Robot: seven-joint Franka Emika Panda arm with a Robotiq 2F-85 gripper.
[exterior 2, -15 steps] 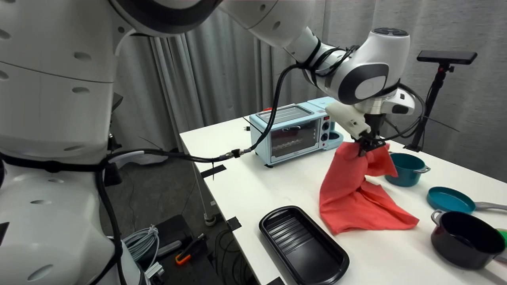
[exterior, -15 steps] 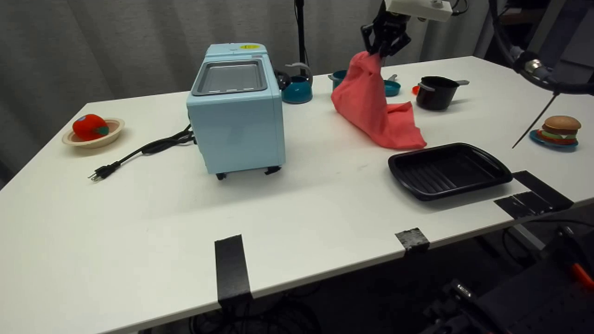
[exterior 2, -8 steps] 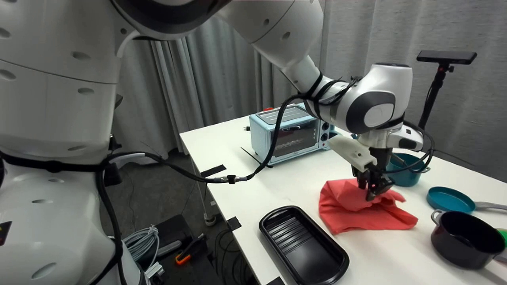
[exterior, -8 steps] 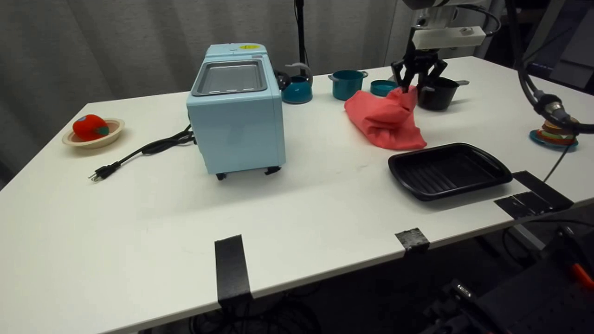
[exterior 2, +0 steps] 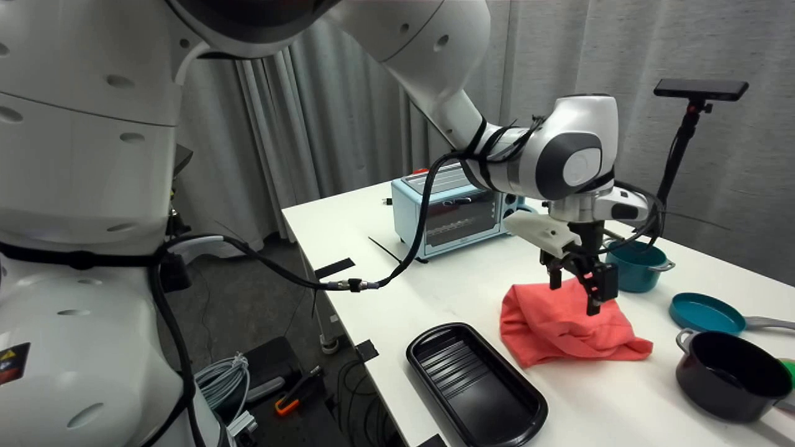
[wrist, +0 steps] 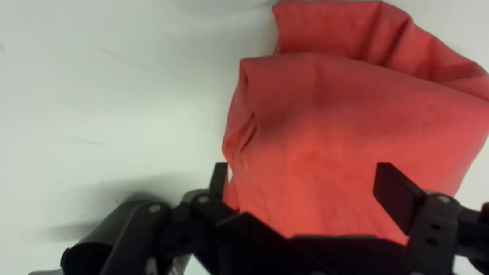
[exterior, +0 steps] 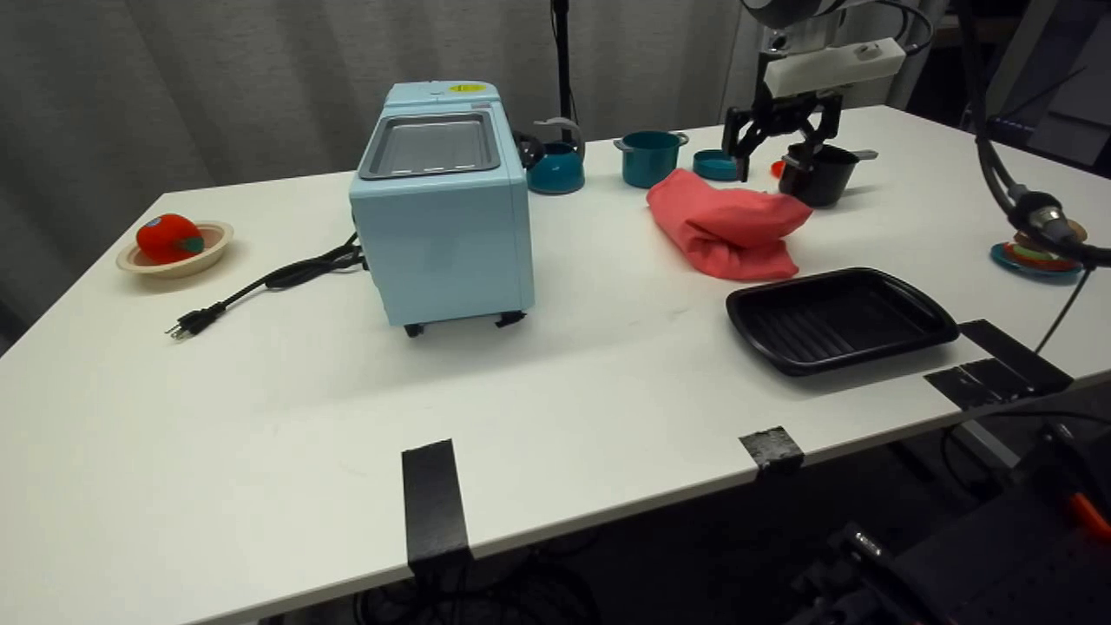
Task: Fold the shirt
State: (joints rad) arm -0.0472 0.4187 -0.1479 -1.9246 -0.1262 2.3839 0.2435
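The shirt [exterior: 725,221], a piece of red cloth, lies in a loose heap on the white table, partly folded over itself. In an exterior view the shirt [exterior 2: 559,326] has creases and one corner spread toward the black pot. Just above it, my gripper [exterior 2: 574,299] points down with its jaws wide apart. No cloth hangs from the gripper [exterior: 772,176] in an exterior view. From the wrist, the folded shirt [wrist: 336,130] fills the area below and beyond the gripper [wrist: 302,170], and I see cloth between the spread fingers but not pinched. Its underside layers are hidden.
A black tray [exterior: 842,321] lies close to the shirt on the table's front side. A black pot [exterior 2: 726,379], a teal pan [exterior 2: 699,313] and a teal pot [exterior 2: 633,273] stand around it. The light blue toaster oven [exterior: 443,252] is farther off.
The gripper came down with the lifted end of the shirt, laid it over the rest, then opened and let go. It now sits lower, and the cloth is down on the table.
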